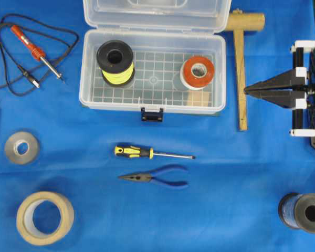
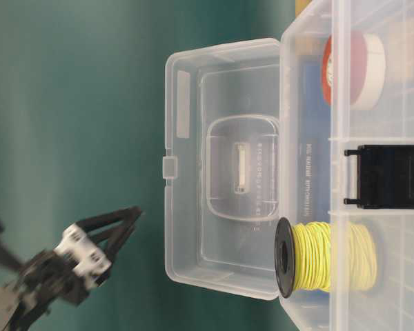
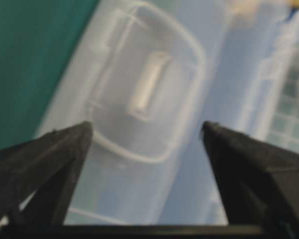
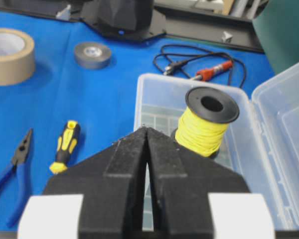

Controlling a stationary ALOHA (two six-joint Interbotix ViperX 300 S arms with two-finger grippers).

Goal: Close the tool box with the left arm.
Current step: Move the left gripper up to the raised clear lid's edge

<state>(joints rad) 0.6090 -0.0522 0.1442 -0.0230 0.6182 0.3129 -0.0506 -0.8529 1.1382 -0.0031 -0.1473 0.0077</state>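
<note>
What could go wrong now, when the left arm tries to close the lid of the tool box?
1. The yellow wire spool stands tall in the tool box; it may stop the lid from shutting fully.
2. The open left end effector may slip on the smooth clear lid.
3. The black latch may stay unlocked.

Left gripper [image 3: 147, 132] fingers spread wide (blurred); right gripper [image 1: 248, 90] fingers pressed together, level

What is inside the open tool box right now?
The tool box holds a yellow wire spool on the left and a red tape roll on the right, both on its grid floor. A pale block lies beside the tape. Anything beneath them is hidden.
</note>
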